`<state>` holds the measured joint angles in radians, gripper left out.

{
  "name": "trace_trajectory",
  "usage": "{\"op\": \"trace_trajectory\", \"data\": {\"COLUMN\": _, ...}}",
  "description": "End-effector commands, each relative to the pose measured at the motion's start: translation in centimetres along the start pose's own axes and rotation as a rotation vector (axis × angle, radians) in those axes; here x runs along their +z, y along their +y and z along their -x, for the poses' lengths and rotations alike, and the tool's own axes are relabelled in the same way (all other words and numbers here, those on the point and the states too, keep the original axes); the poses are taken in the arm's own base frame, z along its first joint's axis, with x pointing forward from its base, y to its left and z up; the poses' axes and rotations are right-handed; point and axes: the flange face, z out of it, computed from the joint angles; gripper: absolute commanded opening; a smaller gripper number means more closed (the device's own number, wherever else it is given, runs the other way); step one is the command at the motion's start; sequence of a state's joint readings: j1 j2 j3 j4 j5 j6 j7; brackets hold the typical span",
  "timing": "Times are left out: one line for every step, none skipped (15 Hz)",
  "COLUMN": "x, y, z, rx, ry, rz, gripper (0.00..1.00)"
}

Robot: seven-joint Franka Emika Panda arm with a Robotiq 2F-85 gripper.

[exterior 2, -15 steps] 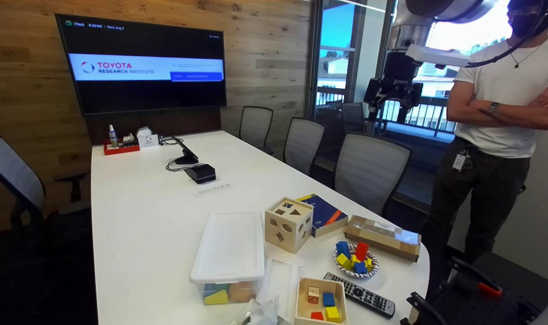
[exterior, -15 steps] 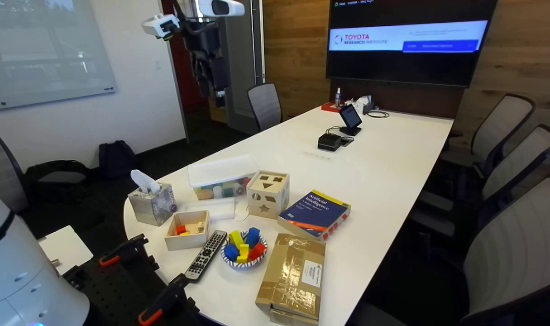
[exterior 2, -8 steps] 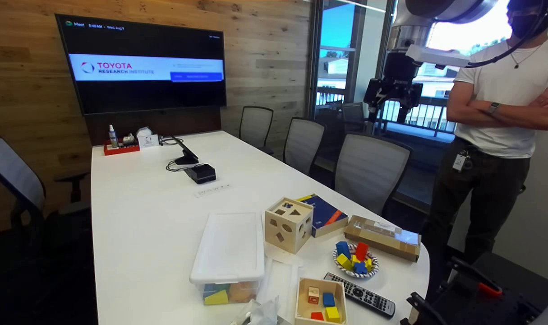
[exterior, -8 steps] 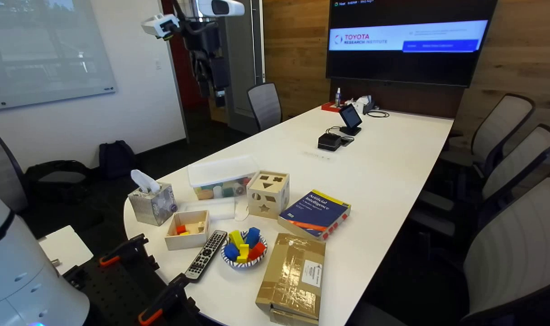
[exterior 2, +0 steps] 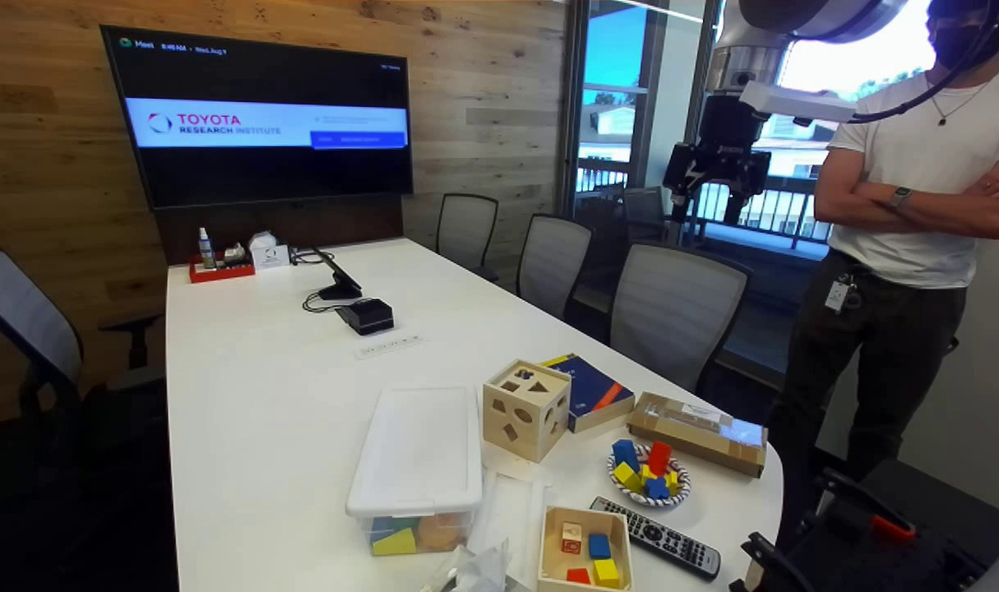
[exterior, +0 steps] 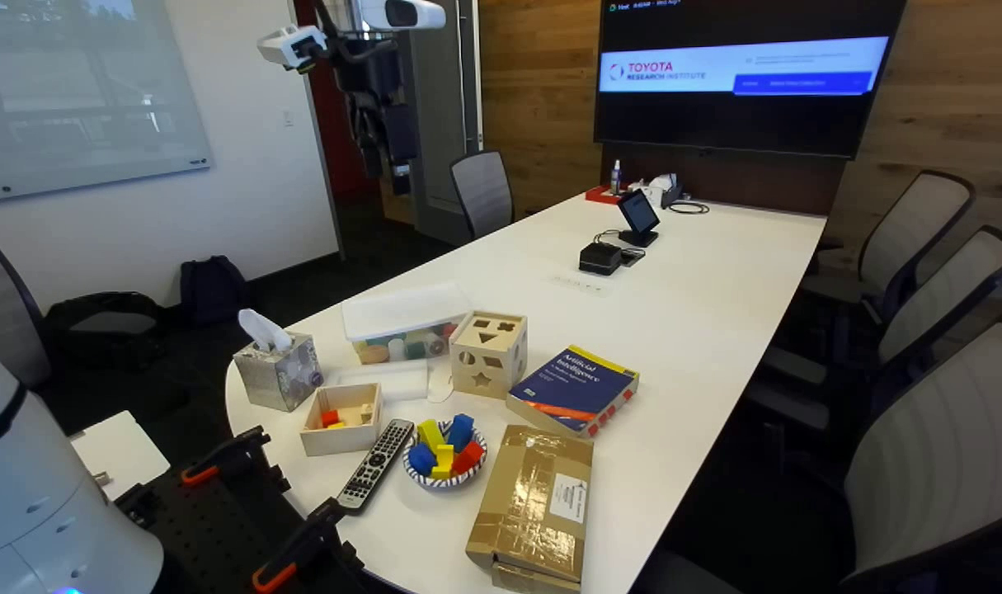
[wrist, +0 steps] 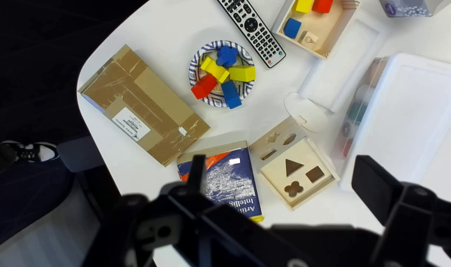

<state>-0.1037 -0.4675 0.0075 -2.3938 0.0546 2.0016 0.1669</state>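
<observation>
One wooden box (wrist: 300, 177), low and right of centre in the wrist view, just beside the book (wrist: 232, 185): stiff, probably light, its smooth sides maybe slippery, so the raised top rim (wrist: 323, 160) looks the better hold. And upper right in an exterior view, the gripper (exterior 2: 705, 216) points down, high above the table (exterior 2: 261, 411), jaws spread, holding nothing!

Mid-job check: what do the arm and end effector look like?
The arm has smooth, rounded white shells, with a blue light low down. Below a silver collar sits the black end effector, with two jointed, blocky-tipped fingers. Beside it are a white housing and a curving black cable.
</observation>
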Motion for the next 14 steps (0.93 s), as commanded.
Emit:
{"op": "trace_trajectory", "data": {"x": -0.1, "y": 0.0, "z": 0.0, "rx": 0.0, "ry": -0.001, "rz": 0.0, "gripper": 1.0}}
{"op": "trace_trajectory", "data": {"x": -0.1, "y": 0.0, "z": 0.0, "rx": 0.0, "ry": -0.001, "rz": 0.0, "gripper": 1.0}}
{"op": "trace_trajectory", "data": {"x": -0.1, "y": 0.0, "z": 0.0, "rx": 0.0, "ry": -0.001, "rz": 0.0, "gripper": 1.0}}
{"op": "trace_trajectory", "data": {"x": -0.1, "y": 0.0, "z": 0.0, "rx": 0.0, "ry": -0.001, "rz": 0.0, "gripper": 1.0}}
{"op": "trace_trajectory", "data": {"x": -0.1, "y": 0.0, "z": 0.0, "rx": 0.0, "ry": -0.001, "rz": 0.0, "gripper": 1.0}}
{"op": "trace_trajectory", "data": {"x": -0.1, "y": 0.0, "z": 0.0, "rx": 0.0, "ry": -0.001, "rz": 0.0, "gripper": 1.0}}
{"op": "trace_trajectory", "data": {"x": -0.1, "y": 0.0, "z": 0.0, "rx": 0.0, "ry": -0.001, "rz": 0.0, "gripper": 1.0}}
{"op": "trace_trajectory", "data": {"x": -0.1, "y": 0.0, "z": 0.0, "rx": 0.0, "ry": -0.001, "rz": 0.0, "gripper": 1.0}}
{"op": "trace_trajectory", "data": {"x": -0.1, "y": 0.0, "z": 0.0, "rx": 0.0, "ry": -0.001, "rz": 0.0, "gripper": 1.0}}
{"op": "trace_trajectory", "data": {"x": 0.1, "y": -0.8, "z": 0.6, "rx": 0.035, "ry": 0.025, "rz": 0.026, "gripper": 1.0}}
{"op": "trace_trajectory", "data": {"x": 0.8, "y": -1.8, "z": 1.5, "rx": 0.086, "ry": -0.014, "rz": 0.038, "gripper": 1.0}}
{"op": "trace_trajectory", "data": {"x": 1.5, "y": -3.6, "z": 2.4, "rx": -0.01, "ry": -0.121, "rz": 0.009, "gripper": 1.0}}
{"op": "trace_trajectory", "data": {"x": 0.8, "y": -1.3, "z": 0.9, "rx": 0.027, "ry": -0.044, "rz": 0.011, "gripper": 1.0}}
{"op": "trace_trajectory", "data": {"x": 1.3, "y": -2.4, "z": 1.5, "rx": 0.004, "ry": -0.083, "rz": 0.013, "gripper": 1.0}}
